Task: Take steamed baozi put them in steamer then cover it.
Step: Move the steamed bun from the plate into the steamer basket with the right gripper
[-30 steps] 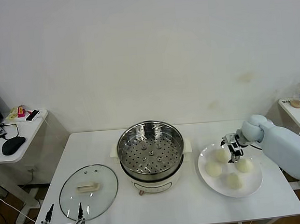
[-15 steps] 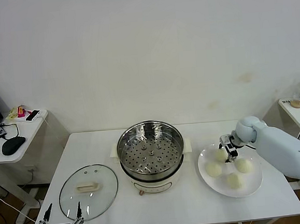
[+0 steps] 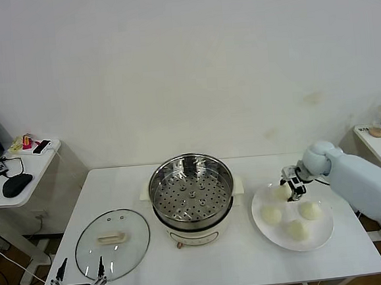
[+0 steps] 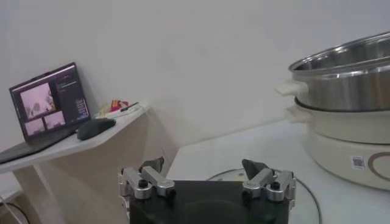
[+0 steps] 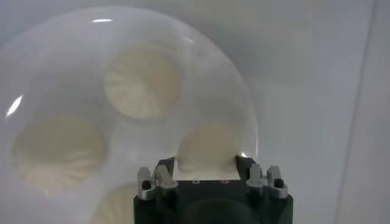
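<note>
step one, first bun. left gripper idles open, just short of the lid. steamer stands empty, well left of the right gripper, which pinches a bun over the plate. next: carry it leftward over the tray.

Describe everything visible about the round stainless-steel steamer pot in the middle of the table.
The round shiny stainless-steel steamer pot stands upright on a white electric base at the middle of the white table, uncovered. Inside lies a perforated steel tray, with no buns on it. Pale side handles jut from the rim, and the left wrist view shows a small label on the base. The clear glass lid with a cream bar handle lies flat on the table to its left, the white plate to its right; neither gripper touches the pot.
</note>
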